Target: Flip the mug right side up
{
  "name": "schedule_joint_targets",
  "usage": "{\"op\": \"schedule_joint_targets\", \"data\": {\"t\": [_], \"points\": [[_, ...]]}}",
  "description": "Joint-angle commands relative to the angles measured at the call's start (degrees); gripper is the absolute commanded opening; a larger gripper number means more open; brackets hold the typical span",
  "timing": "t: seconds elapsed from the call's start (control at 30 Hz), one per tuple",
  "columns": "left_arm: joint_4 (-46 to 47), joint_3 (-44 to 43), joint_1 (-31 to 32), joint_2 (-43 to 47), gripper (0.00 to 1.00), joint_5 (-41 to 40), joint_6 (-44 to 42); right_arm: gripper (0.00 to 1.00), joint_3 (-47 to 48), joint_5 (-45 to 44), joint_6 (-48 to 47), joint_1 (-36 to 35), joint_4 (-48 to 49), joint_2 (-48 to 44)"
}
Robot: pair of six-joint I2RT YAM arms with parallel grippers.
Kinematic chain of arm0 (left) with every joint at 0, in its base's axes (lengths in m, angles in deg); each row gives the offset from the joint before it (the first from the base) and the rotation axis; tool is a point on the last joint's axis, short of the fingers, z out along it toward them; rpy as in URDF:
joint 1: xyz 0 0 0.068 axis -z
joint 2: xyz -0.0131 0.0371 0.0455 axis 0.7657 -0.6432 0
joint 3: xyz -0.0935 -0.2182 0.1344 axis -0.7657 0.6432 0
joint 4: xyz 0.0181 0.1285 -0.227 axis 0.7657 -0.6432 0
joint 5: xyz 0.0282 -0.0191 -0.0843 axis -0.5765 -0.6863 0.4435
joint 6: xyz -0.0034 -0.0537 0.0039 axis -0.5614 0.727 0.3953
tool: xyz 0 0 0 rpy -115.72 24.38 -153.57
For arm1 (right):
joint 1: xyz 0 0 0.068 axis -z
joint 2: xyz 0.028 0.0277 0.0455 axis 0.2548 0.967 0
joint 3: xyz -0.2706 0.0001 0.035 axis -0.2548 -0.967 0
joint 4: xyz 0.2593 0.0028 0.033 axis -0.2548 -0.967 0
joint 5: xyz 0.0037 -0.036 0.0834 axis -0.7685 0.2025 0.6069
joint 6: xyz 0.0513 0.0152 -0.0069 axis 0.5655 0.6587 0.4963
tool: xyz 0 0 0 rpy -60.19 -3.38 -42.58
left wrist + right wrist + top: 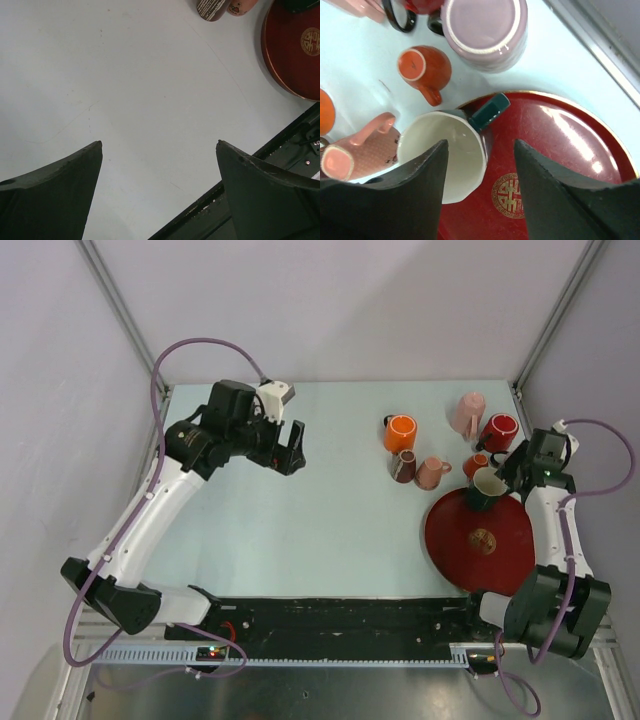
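The mug (486, 487), dark green with a white inside, stands mouth up on the back left part of the red plate (500, 560). My right gripper (499, 478) hovers just over it. In the right wrist view the mug (457, 137) shows its open mouth, its green handle (491, 112) pointing away. The right gripper (481, 142) is open and straddles the rim by the handle, one finger over the mouth, the other over the plate (560, 150). My left gripper (292, 458) hangs open and holds nothing above bare table at mid left, as the left wrist view confirms (159, 145).
Several other mugs cluster behind the plate: an orange one (400, 432), a brown one (404, 466), a pink speckled one (432, 472) bottom up, a tall pink one (467, 412), a red one (497, 430) and a small orange one (476, 464) bottom up.
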Motion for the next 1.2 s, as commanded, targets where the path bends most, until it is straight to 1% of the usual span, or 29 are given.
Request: {"op": "schedule_joint_targets", "data": {"t": [0.0,0.03,0.07,0.1,0.13,0.17,0.2,0.27,0.3,0.33,0.37,0.43,0.5,0.7,0.8,0.97,1.17], "points": [[2.1,-1.0,-0.7,0.6,0.99,-0.4,-1.5,0.63,6.2,1.2,-5.5,-2.3,-2.0,-2.9],[2.2,-1.2,-0.7,0.6,0.99,-0.3,-1.6,0.65,6.7,3.5,-8.9,-3.6,-1.5,-3.4],[2.2,-1.3,-0.8,0.5,0.99,-0.3,-1.9,0.69,7.1,9.5,-12.1,-5.6,-0.5,-3.6],[2.2,-1.6,-0.8,0.5,0.99,-0.3,-2.2,0.71,7.4,15.0,-17.5,-7.3,0.3,-3.6],[2.3,-1.8,-1.0,0.4,0.99,-0.5,-2.5,0.72,8.0,21.7,-21.9,-9.7,0.1,-3.2],[2.3,-2.1,-1.1,0.4,0.99,-0.6,-2.7,0.73,8.5,26.4,-27.4,-11.7,-0.4,-2.6],[2.4,-2.3,-1.2,0.4,0.99,-0.8,-2.7,0.74,9.0,29.8,-31.7,-14.2,-1.7,-1.9],[2.5,-2.5,-1.3,0.8,0.99,-1.0,-4.6,0.76,9.4,32.7,-41.2,-18.4,-4.1,-0.4],[2.5,-2.5,-1.2,1.0,0.99,-1.2,-5.2,0.79,9.5,33.1,-45.0,-19.7,-4.7,0.6],[2.5,-2.4,-1.3,1.4,0.99,-1.4,-5.9,0.81,9.8,32.3,-46.9,-20.6,-4.9,1.5],[2.6,-2.2,-1.3,1.7,0.99,-1.6,-6.3,0.86,10.2,31.1,-47.1,-21.2,-4.4,2.8],[2.7,-1.6,-1.3,2.4,0.99,-2.2,-7.1,0.95,12.8,26.8,-44.4,-21.9,-4.0,5.8],[2.7,-1.0,-1.3,2.7,0.99,-2.7,-7.5,0.99,15.7,24.0,-42.4,-22.8,-4.6,9.7],[2.9,-0.5,-1.3,2.5,0.99,-2.7,-7.5,0.99,22.2,17.2,-44.3,-26.0,-7.1,22.7],[2.9,-0.3,-1.4,2.5,0.99,-2.8,-8.2,0.99,23.8,16.6,-47.4,-26.1,-7.6,27.0],[3.0,0.2,-1.4,2.7,0.99,-2.9,-9.1,0.99,25.0,16.1,-52.3,-24.8,-7.7,30.5],[3.0,0.1,-1.5,2.3,0.99,-2.7,-9.6,0.99,26.2,19.6,-59.0,-24.2,-6.8,33.8]]}}
